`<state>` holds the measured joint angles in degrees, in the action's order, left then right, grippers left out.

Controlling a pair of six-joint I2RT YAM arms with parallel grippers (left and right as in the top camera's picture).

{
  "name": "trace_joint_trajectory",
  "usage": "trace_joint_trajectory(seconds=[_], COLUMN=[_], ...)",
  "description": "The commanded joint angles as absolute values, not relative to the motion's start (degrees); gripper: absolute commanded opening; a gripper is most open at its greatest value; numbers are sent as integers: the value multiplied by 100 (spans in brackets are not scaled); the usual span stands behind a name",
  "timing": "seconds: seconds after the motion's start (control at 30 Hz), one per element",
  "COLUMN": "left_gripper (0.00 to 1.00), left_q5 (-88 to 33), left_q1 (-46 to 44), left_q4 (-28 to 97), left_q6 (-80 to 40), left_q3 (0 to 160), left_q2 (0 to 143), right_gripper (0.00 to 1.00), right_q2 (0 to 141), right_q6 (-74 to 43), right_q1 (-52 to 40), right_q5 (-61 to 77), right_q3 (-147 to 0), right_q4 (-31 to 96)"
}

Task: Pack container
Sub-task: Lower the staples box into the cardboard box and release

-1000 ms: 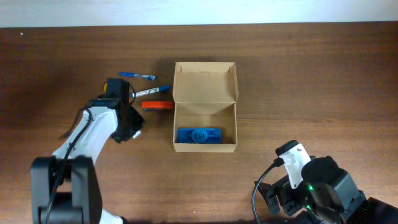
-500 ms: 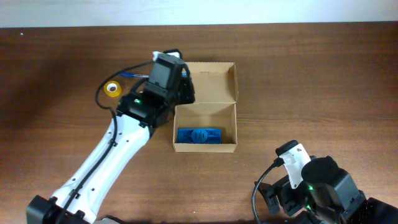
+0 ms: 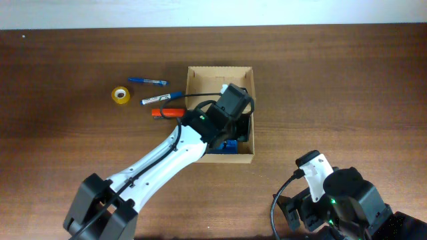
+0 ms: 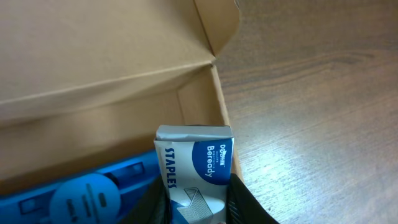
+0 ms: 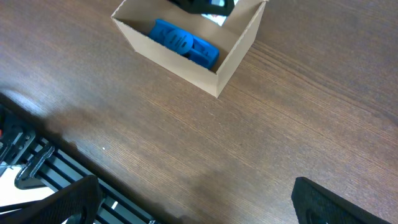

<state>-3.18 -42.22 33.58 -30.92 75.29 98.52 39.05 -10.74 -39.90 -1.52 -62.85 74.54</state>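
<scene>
Nearest you, at the front of the table (image 3: pixel 347 80), your right gripper (image 5: pixel 194 184) hangs over bare wood. Its fingers are spread wide and there is nothing between them.

Further in, your left arm reaches diagonally from the front left into the container (image 3: pixel 203 83). This tan cardboard box sits about mid-table, with its flap lid open on the far side. Your left gripper (image 4: pixel 199 200) is clamped on a small box of staples (image 4: pixel 196 168), silver and blue, with "STAPLES" printed on its side. You are holding it inside the container at the right end, close to the right wall. You cannot tell whether it touches the floor of the box.

A blue oblong plastic item with a round disc in its middle lies flat in the container along the front wall. Its right end is just beside the box of staples.

Left of the container, loose on the wood, an orange-red oblong item (image 3: pixel 167 113) lies closest to the box. Just beyond it is a marker with a blue cap (image 3: pixel 162 99). A yellow tape roll (image 3: pixel 121 95) sits further left, well apart from the container. A blue pen (image 3: pixel 148 81) lies farthest back.
</scene>
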Motion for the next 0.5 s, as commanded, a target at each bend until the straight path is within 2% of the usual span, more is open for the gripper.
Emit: trace_joint_trajectory(seconds=[0.0,0.47], left_gripper=[18,19], left_q5=[-370,-1151], left_q1=[-4346,-4390], left_q4=[3404,3557], left_q6=[-3216,-3717], left_q3=[7618,7618], left_q2=[9946,10328], right_gripper=[99,99], right_q2=[3861,3861], right_q6=[-1142,-1144], right_q1=[-4001,-4001], right_q5=[-220,-220], right_q3=[-6333,-6333], right_q4=[7428,7428])
